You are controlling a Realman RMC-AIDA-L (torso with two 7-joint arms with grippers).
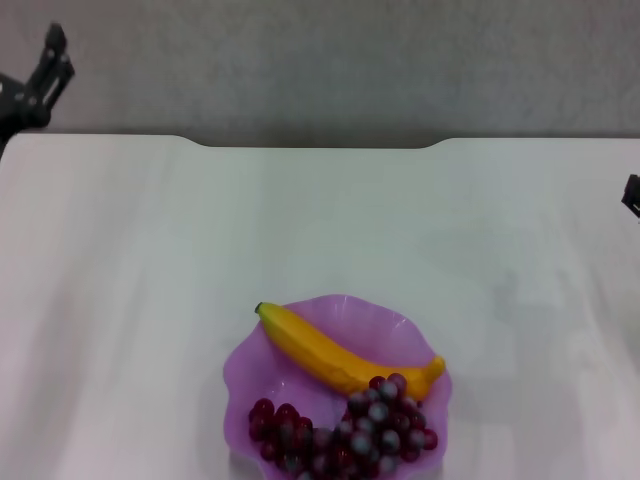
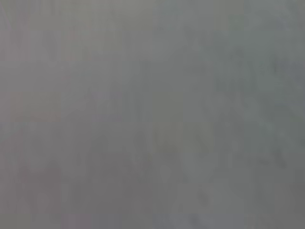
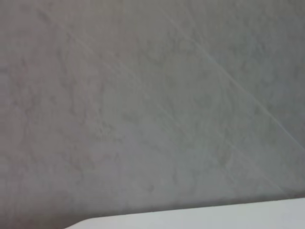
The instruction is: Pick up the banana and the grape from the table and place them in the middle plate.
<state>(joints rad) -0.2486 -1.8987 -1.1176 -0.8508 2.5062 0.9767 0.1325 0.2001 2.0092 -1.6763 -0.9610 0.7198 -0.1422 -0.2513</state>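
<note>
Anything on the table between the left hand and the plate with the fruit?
Nothing: in the head view only bare white table lies between the left hand, up at the far left corner, and the middle plate holding the banana and grape.

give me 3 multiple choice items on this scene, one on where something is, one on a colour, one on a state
1. Where does the banana lie?
A. in the middle plate
B. on the bare table
C. in a tool

2. What colour is the plate?
A. green
B. purple
C. white

3. What state is the grape in?
A. held in the air
B. resting in the plate, against the banana
C. lying at the table's far edge

Key: 1 A, the banana crosses the dish. 2 B, the scalloped dish is translucent purple. 3 B, the bunch sits in the dish, and the left tool is far off at the far left corner.
</note>
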